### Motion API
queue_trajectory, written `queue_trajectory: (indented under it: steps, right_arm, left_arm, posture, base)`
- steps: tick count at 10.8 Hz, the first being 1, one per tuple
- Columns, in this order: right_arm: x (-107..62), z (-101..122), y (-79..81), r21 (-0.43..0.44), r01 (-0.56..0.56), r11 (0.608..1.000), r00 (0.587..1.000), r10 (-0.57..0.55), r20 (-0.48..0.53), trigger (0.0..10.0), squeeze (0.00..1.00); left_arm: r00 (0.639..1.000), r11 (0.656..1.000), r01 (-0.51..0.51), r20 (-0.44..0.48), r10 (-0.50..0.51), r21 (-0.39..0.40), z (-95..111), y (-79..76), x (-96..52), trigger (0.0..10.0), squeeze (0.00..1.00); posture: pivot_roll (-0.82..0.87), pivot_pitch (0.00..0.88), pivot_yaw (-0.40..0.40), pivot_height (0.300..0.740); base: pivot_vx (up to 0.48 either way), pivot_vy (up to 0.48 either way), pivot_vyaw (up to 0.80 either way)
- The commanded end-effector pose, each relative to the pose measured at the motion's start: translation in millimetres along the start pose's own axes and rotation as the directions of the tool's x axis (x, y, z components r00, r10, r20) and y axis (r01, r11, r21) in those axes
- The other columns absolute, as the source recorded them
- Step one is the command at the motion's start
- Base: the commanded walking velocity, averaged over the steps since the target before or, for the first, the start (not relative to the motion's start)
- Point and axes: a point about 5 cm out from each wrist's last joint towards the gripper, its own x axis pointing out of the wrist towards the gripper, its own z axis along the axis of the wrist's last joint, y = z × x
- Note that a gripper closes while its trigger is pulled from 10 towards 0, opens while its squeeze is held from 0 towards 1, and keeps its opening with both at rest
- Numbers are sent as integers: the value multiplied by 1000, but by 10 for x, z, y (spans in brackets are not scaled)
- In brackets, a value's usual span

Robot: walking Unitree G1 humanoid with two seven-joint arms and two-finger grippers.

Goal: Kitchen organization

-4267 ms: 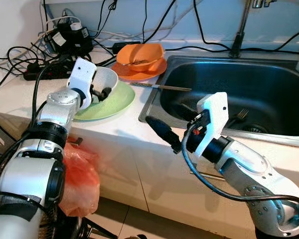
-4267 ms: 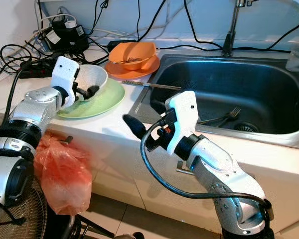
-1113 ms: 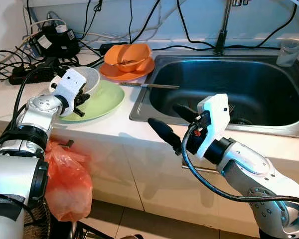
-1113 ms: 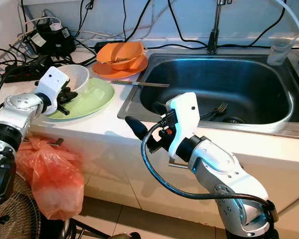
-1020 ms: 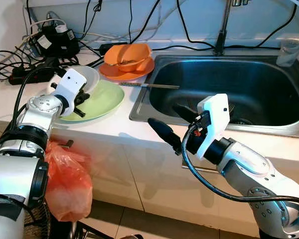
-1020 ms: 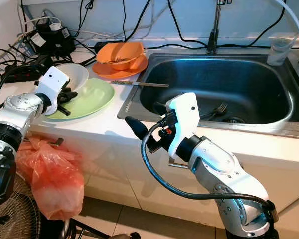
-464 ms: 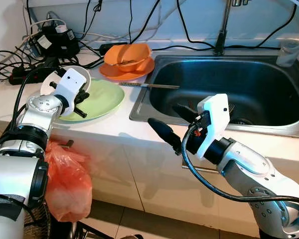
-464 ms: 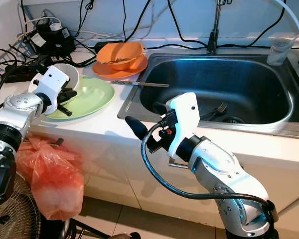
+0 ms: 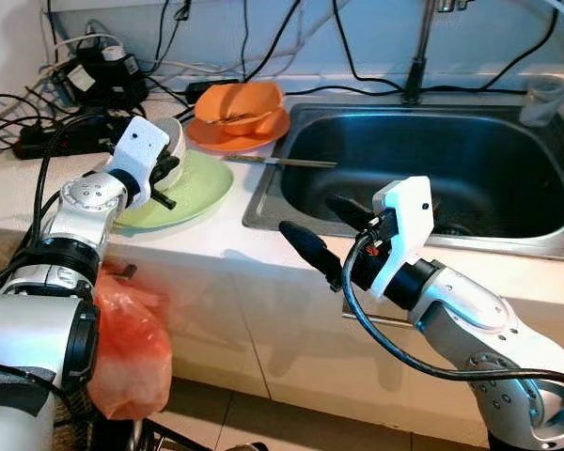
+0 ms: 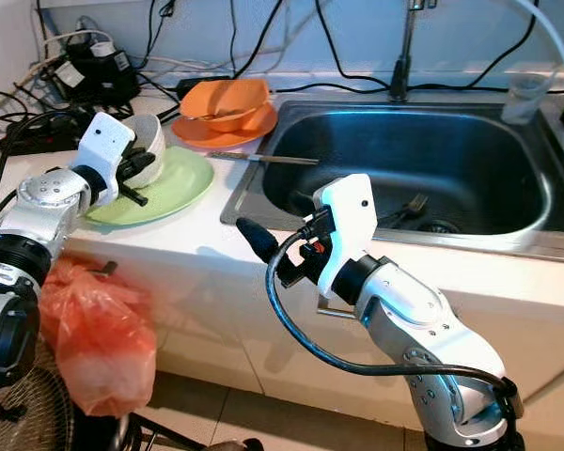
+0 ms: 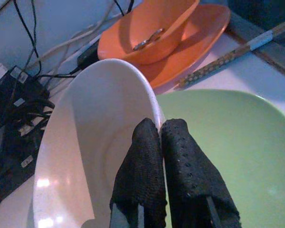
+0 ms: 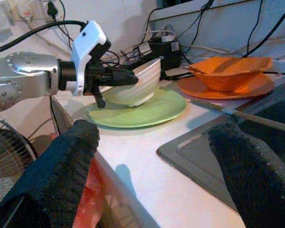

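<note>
My left gripper [image 11: 159, 127] is shut on the rim of a white bowl [image 11: 85, 142], one finger inside and one outside. It holds the bowl [image 9: 176, 147] tilted on its side just above the left part of a green plate [image 9: 195, 186]. Behind the plate an orange bowl [image 9: 240, 101] with a spoon in it sits on an orange plate [image 9: 268, 132]. My right gripper [image 9: 306, 214] hangs open in front of the counter's edge, near the sink's front left corner, with nothing between its fingers.
A steel sink [image 9: 508, 240] lies to the right with a fork [image 10: 412, 207] in it and a tap [image 9: 415, 66] behind. A thin utensil [image 9: 282, 162] lies across the sink's left rim. Power strips and cables [image 9: 94, 80] crowd the back left. A red bag [image 9: 130, 348] hangs below the counter.
My left gripper has turned the white bowl a little, keeping it over the green plate. The right arm has stayed still.
</note>
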Motion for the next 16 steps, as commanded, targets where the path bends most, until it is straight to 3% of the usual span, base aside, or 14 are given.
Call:
queue_trajectory:
  steps: [1,9,10,11,13,16]
  right_arm:
    - [15,-17,9,2,-2,1000,1000,2,-4,10000,0]
    - [15,-17,9,2,-2,1000,1000,2,-4,10000,0]
    - [69,114,-320,-101,211,972,977,-204,67,10000,0]
    - [73,175,-442,-136,290,947,955,-278,101,10000,0]
    - [75,170,-439,-136,296,946,953,-283,105,10000,0]
    - [89,149,-456,-138,314,939,946,-298,123,10000,0]
  left_arm:
    - [998,999,-42,43,42,0,71,85,-25,0,0]
    - [998,999,-42,43,42,0,71,85,-25,0,0]
    - [851,975,-223,487,196,-1,738,-330,44,0,0]
    - [756,958,-279,601,258,-60,938,-456,-16,0,0]
    - [802,961,-277,543,249,-31,843,-387,38,0,0]
    - [794,943,-332,533,293,-23,828,-357,8,0,0]
  posture:
    - [-116,0,143,740]
    - [-116,0,143,740]
    - [-129,0,120,740]
    - [-129,0,120,740]
    - [-128,0,130,740]
    - [-130,0,138,740]
  base:
    - [0,0,0]
    - [0,0,0]
    - [0,0,0]
    - [0,0,0]
    - [0,0,0]
    - [0,0,0]
